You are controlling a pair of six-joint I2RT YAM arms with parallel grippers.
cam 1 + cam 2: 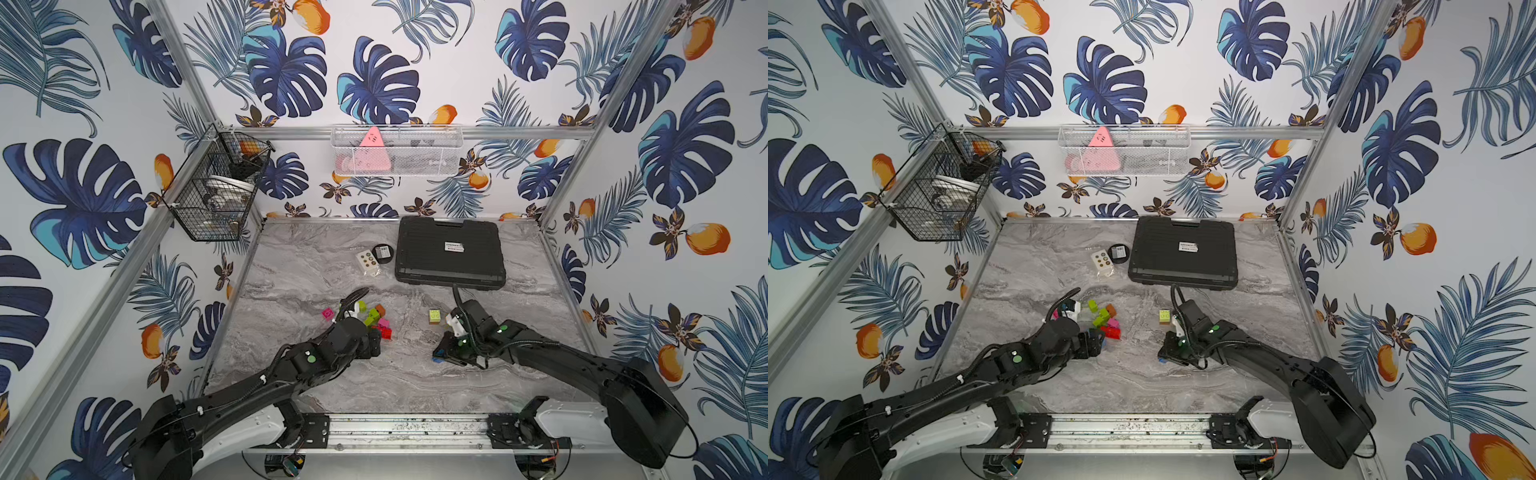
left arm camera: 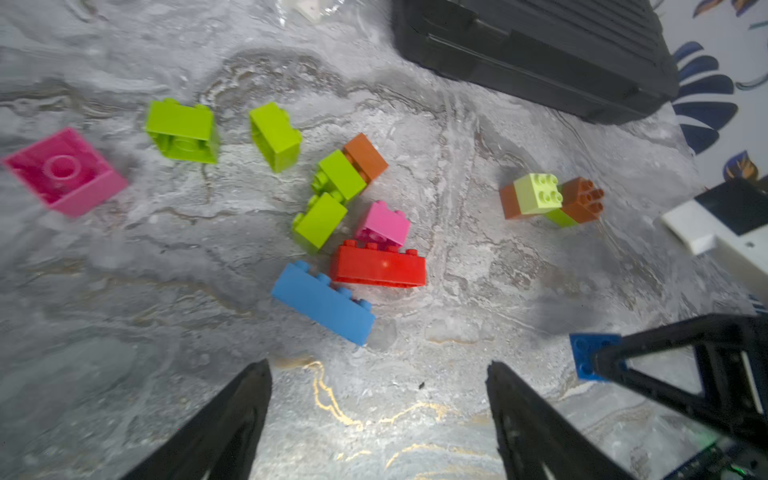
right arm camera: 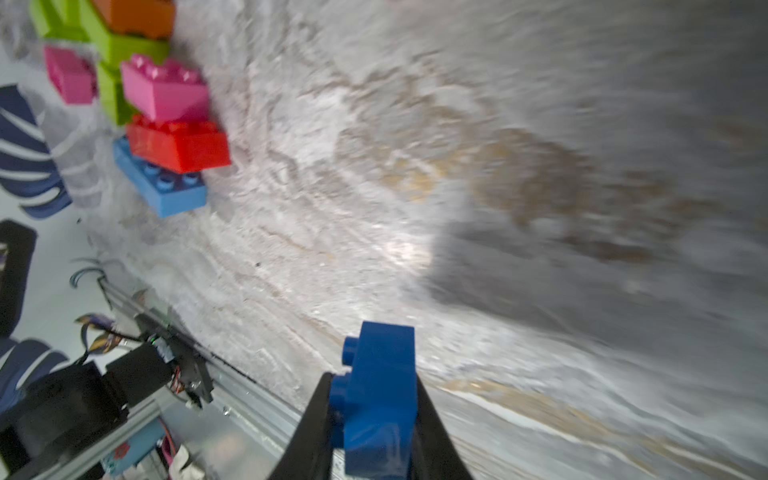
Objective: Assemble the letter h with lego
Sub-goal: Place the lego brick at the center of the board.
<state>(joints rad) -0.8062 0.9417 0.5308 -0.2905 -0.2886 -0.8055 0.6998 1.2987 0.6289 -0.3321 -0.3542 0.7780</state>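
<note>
The lego counts out in the left wrist view as four lime green bricks (image 2: 183, 131), two pink bricks (image 2: 384, 224), one loose orange brick (image 2: 365, 156), one long red brick (image 2: 378, 266) and one long light blue brick (image 2: 324, 303); they lie in a loose pile left of centre on the marble surface (image 1: 374, 386); one pink lies apart from the rest, toward the left edge; the other leans on the red. A built cluster (image 2: 548, 197) of four stands alone to the right of the pile: two orange, one lime, and one pale green on top; bare marble runs between pile and cluster. One dark blue brick (image 3: 382, 353) is clamped between the right jaws, low and right of centre; I cannot tell whether it touches the surface. The left jaws stand wide apart and empty, just in front of the pile. One black case (image 1: 449, 251) lies against the back edge; one white card (image 1: 368, 261) and one black disc (image 1: 382, 252) sit beside it on its left; the front strip and the left margin lie bare.
</note>
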